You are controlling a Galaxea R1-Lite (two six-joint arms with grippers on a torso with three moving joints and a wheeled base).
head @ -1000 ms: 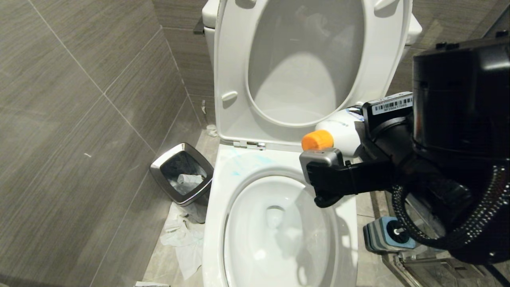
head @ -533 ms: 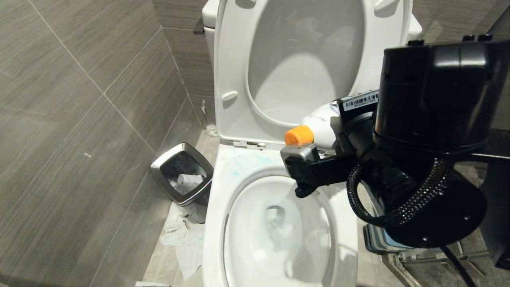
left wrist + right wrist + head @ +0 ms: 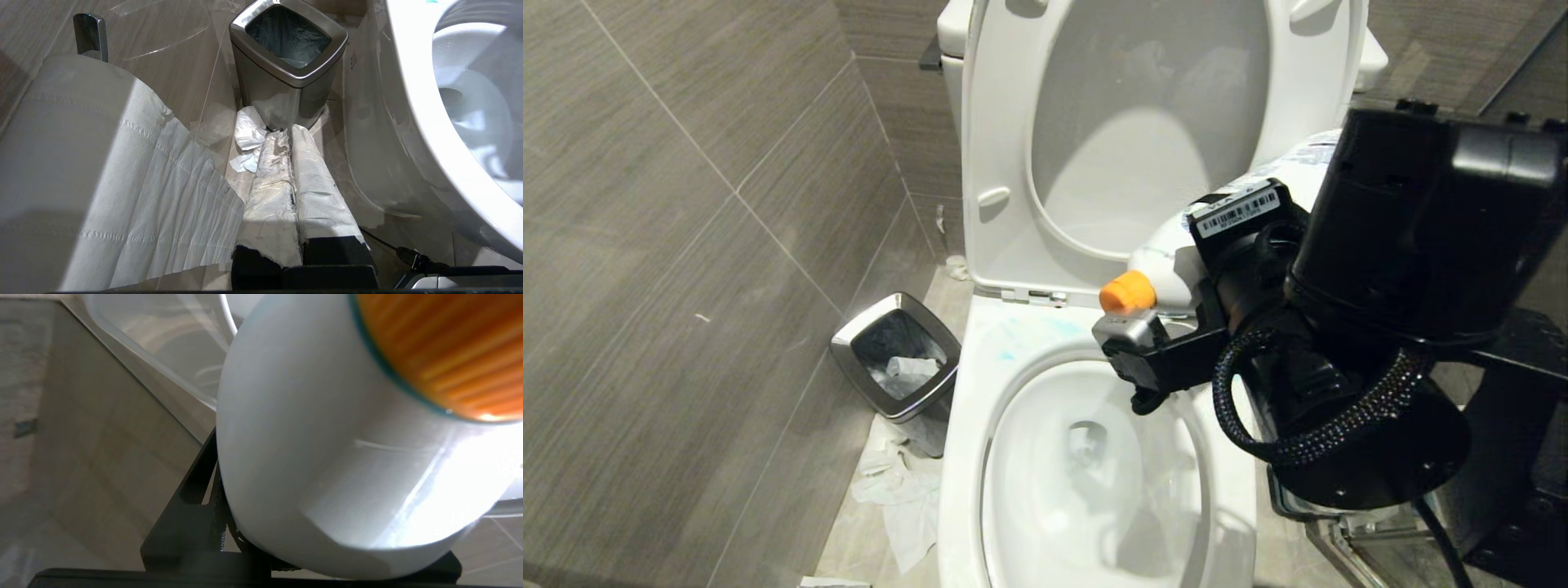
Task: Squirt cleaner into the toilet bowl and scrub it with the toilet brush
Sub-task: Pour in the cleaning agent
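While right claw (image 3: 1168, 327) clamps cleaner (image 3: 1168, 265), tilted over toilet bowl (image 3: 968, 425), left claw (image 3: 292, 163) together

The toilet bowl (image 3: 1094, 482) looked glossy white ceramic, wet inside. The cleaner (image 3: 1168, 265) was smooth, shiny white plastic with a ribbed orange cap (image 3: 1127, 292). At lower left, the trash bin (image 3: 894, 355) had a polished metal rim beside crumpled paper (image 3: 898, 498). Wall tiles (image 3: 686, 204) appeared matt, finely streaked.
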